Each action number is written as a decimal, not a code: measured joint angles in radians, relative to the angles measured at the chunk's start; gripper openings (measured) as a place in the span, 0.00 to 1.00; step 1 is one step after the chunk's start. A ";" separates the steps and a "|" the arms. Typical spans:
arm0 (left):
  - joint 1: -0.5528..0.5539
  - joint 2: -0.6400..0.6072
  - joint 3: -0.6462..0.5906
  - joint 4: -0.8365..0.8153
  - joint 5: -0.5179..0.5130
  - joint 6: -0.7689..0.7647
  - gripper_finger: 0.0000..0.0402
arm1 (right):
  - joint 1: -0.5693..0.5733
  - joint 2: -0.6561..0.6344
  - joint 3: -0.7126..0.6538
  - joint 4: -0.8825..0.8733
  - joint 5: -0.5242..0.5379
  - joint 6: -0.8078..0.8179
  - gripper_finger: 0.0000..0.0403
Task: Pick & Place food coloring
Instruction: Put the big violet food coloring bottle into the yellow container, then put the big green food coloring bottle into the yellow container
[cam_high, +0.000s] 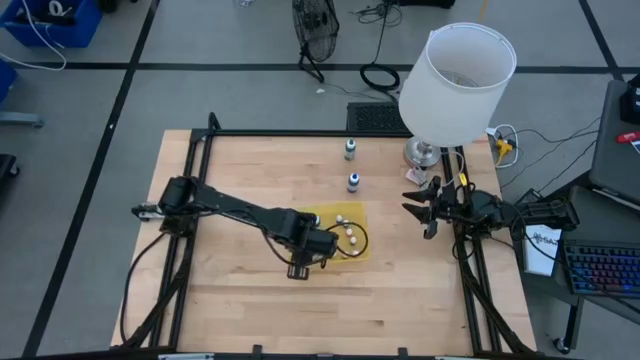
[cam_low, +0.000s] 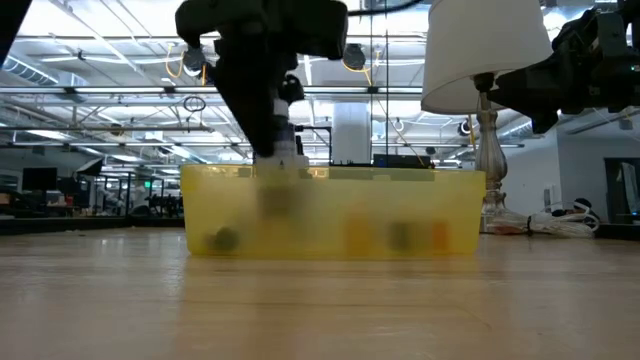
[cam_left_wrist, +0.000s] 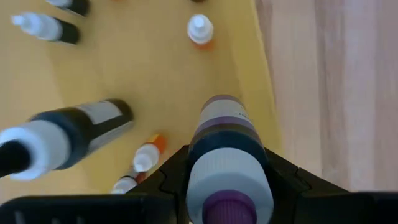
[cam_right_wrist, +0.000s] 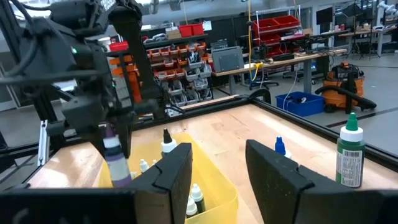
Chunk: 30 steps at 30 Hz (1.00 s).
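**Left gripper** (cam_left_wrist: 227, 186): over the yellow bin (cam_high: 358, 250) near the middle of the table (cam_high: 250, 300), at the bin's left side in the high view. Fingers closed on a purple-capped bottle (cam_left_wrist: 227, 155), which hangs cap-up between them above the bin floor, close to the bin wall on the bare-wood side. In the right wrist view the same bottle (cam_right_wrist: 114, 152) shows upright under the left gripper (cam_right_wrist: 109, 134), its base below the bin rim.

**Yellow bin**: shallow, translucent, resting on the wood. In the low view its wall (cam_low: 330, 215) shows blurred shapes inside, too soft to name.

**Food coloring in the bin**: several small dropper bottles with pale caps. In the left wrist view, a large dark bottle (cam_left_wrist: 68, 134) stands upright beside the gripper; two small orange-bodied bottles (cam_left_wrist: 146, 155) lie near it; one white-capped bottle (cam_left_wrist: 200, 30) stands farther off; two more dark ones (cam_left_wrist: 46, 28) lie at the far part of the bin.

**Right gripper** (cam_high: 425, 208): beside the right edge of the table, well apart from the bin, fingers parted and holding nothing.

**Blue-capped bottle** (cam_high: 353, 181): upright on the bare table, beyond the bin toward the far edge.

**Green-capped bottle** (cam_high: 350, 149): upright, farther still, near the far edge.

**Lamp** (cam_high: 455, 85): white shade, metal base, at the far right corner.
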 joint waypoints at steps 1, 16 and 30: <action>0.005 0.008 0.000 0.000 0.016 0.003 0.33 | 0.000 0.000 0.000 0.000 0.000 0.000 0.35; 0.022 0.069 0.000 0.008 0.050 -0.012 0.47 | 0.000 0.000 0.000 0.000 0.000 0.000 0.35; 0.029 -0.088 0.017 0.051 0.049 0.035 0.97 | 0.000 0.000 0.000 0.001 0.000 0.000 0.35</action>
